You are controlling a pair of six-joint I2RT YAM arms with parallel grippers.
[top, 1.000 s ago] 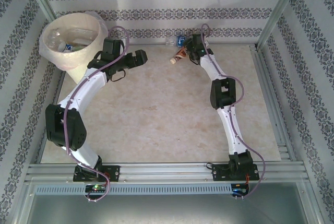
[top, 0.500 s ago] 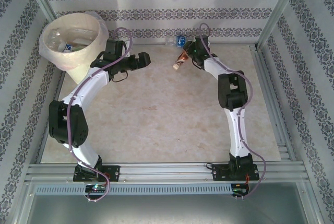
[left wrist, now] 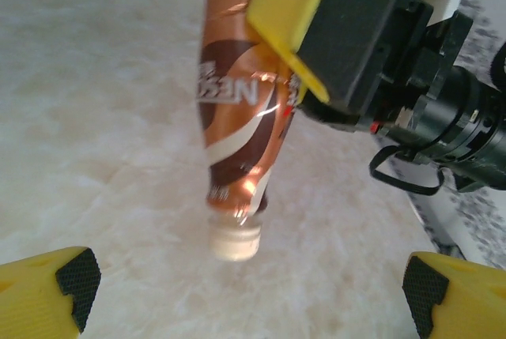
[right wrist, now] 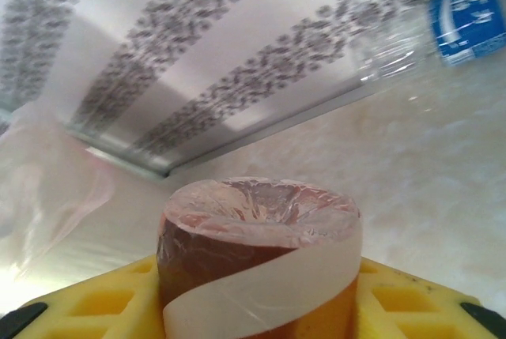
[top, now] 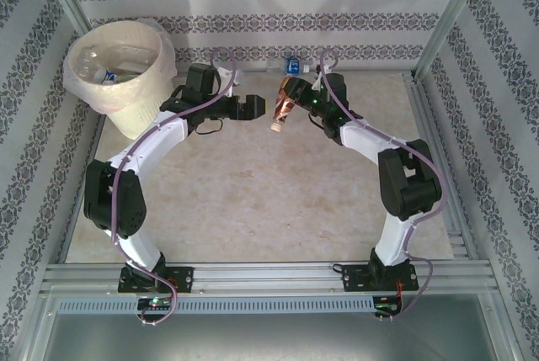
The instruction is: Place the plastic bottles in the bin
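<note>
Up top, right pincer (top: 291,93) clamped on the brown bottle (top: 280,110), cap down above the tabletop (top: 253,197), bin (top: 139,110) well apart; left wrist, left pincer (left wrist: 247,288) spread wide facing it; right wrist, slick label could slide free mid-handover.

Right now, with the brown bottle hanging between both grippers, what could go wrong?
1. The right gripper pinches the brown bottle near its base, white cap hanging down, tilted; it may pivot or slip.
2. The open left gripper faces it closely; closing in could bump the cap or the right fingers.
3. A blue-labelled bottle lies just behind the right gripper; a swing might knock it.
</note>
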